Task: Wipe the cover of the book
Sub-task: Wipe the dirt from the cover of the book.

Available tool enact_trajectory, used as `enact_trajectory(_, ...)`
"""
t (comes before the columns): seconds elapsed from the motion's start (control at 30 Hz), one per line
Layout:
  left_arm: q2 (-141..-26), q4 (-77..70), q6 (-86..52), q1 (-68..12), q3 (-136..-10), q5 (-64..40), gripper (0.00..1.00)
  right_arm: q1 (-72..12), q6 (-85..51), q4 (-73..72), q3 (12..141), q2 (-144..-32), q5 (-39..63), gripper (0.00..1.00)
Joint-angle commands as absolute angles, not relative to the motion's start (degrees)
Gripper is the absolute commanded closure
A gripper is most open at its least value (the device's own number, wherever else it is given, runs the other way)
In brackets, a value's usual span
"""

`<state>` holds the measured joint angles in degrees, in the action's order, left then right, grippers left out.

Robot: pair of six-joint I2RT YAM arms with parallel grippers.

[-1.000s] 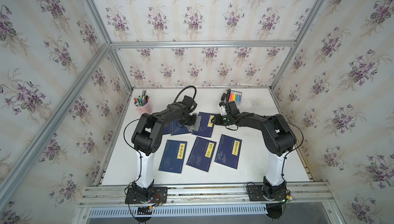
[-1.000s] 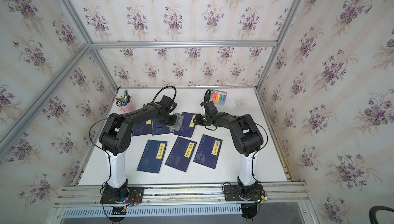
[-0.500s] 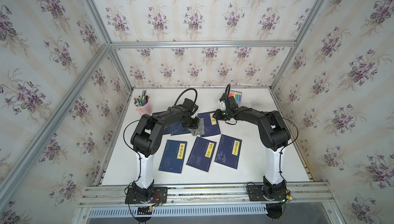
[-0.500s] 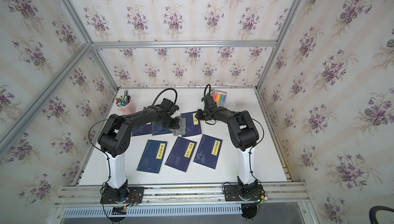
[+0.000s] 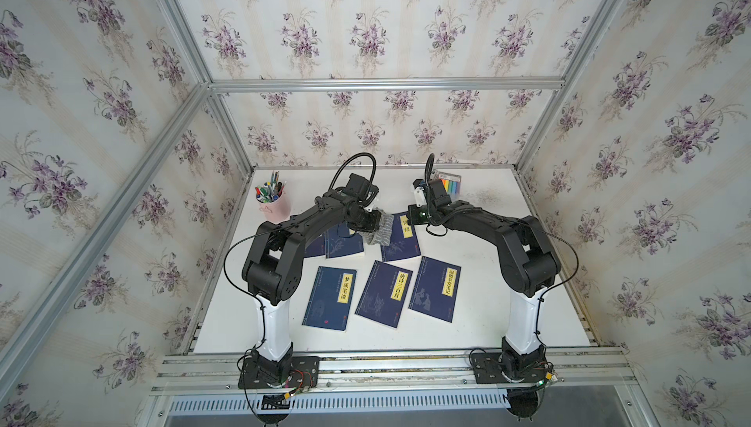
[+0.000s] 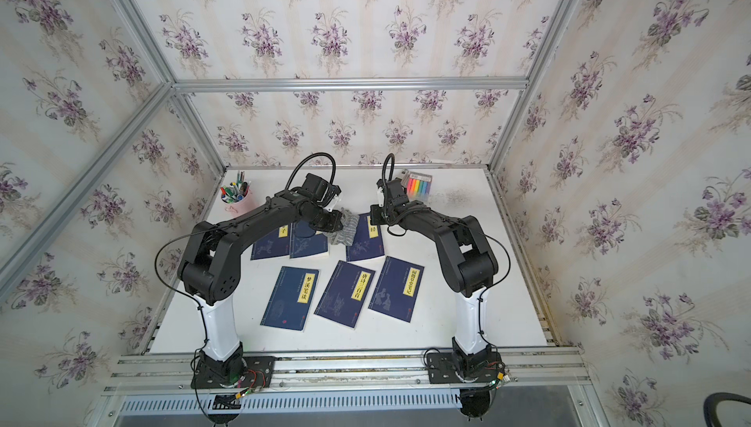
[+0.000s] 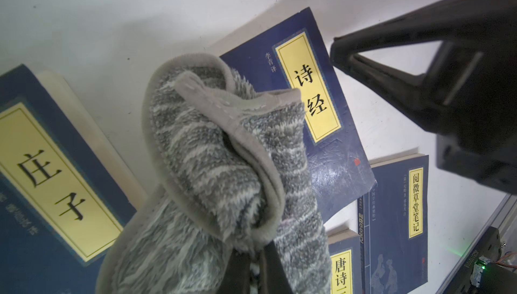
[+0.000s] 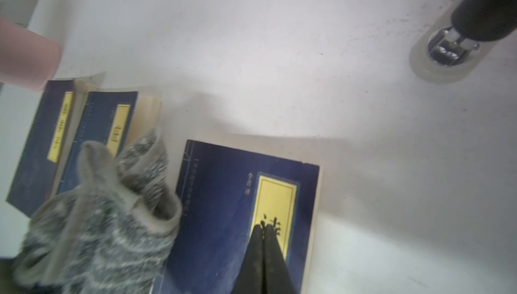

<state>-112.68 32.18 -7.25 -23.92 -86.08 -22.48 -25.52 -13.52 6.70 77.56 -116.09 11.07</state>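
Nearest you, three spare books (image 5: pixel 385 293) are lying in a row on the surface (image 5: pixel 487 303). Beyond them a pair of books (image 6: pixel 308 244) is overlapping at the left. Beside that pair sits the book (image 5: pixel 400 247) you are wiping, flat and face up, making six in all.

It is looking like a thin, light paperback with a glossy cover, so it will probably skate on the smooth surface unless pinned. The right end effector (image 8: pixel 265 229), fingers pressed together, is pointing down onto the yellow title label. That corner, clear of the wiping path, seems the sensible place to hold it.

The one cloth (image 5: pixel 380 232) is soft and floppy and is bunching. The left end effector (image 7: pixel 253 264) is pinching it by a gathered fold, with the loose end draping over the book's edge. Whether it is bearing down, you cannot tell.

Farther back, one cup (image 5: pixel 273 205) of pens and one highlighter pack (image 5: pixel 451 185) are standing apart.
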Motion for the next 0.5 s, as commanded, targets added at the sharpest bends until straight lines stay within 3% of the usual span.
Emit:
enact_trajectory(0.0,-112.50,33.08,-6.53,-24.08,-86.66,-21.33,0.92,-25.66,-13.01,10.44,79.25,-119.15,9.00,0.99)
enact_trajectory(0.47,-121.37,36.29,-5.37,-24.59,-97.66,-18.00,0.92,-25.63,-14.15,10.91,74.54,-119.16,9.04,1.00)
